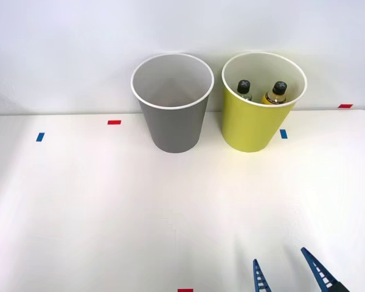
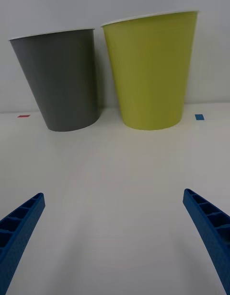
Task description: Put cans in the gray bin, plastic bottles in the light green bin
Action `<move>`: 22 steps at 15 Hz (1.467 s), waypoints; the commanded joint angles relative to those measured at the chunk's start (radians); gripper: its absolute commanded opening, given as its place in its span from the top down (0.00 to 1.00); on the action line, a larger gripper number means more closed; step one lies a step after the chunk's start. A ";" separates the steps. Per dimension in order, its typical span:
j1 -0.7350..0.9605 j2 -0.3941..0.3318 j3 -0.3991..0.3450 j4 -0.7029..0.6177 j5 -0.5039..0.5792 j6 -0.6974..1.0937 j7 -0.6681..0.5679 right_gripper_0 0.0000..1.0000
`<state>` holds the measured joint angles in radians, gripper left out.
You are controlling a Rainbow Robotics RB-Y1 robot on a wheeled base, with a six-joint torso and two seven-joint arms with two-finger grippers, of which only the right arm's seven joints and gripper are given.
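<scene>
Two plastic bottles [image 1: 260, 91] sitting inside light green bin [image 1: 255, 131], well ahead of right gripper [image 1: 288, 267]. Gray bin [image 1: 173, 125] beside it, slightly left. Gripper wide open, holding nothing, low over table [image 1: 97, 207].

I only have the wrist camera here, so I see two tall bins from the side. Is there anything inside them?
Observer: Yes. From the front view, the light green bin holds two plastic bottles standing side by side, black caps up.
Operator: And the gray one?
Observer: The gray bin shows a bare pale inside from above; I see nothing in it.
Operator: Are any cans waiting on the table?
Observer: I see none on the table, just small red and blue tape marks.
Operator: Where is the gripper?
Observer: The right gripper sits at the near edge, open and holding nothing, in front of the green bin.
</scene>
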<state>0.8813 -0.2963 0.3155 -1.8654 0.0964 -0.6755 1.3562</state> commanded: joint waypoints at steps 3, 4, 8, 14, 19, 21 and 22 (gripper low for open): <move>0.013 0.017 -0.012 0.000 0.002 -0.010 0.017 0.00; 0.013 0.017 -0.012 0.000 0.002 -0.010 0.017 0.00; 0.013 0.017 -0.012 0.000 0.002 -0.010 0.017 0.00; 0.013 0.017 -0.012 0.000 0.002 -0.010 0.017 0.00; 0.013 0.017 -0.012 0.000 0.002 -0.010 0.017 0.00; 0.013 0.017 -0.012 0.000 0.002 -0.010 0.017 0.00; 0.013 0.017 -0.012 0.000 0.002 -0.010 0.017 0.00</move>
<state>0.8943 -0.2792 0.3038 -1.8653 0.0984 -0.6858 1.3728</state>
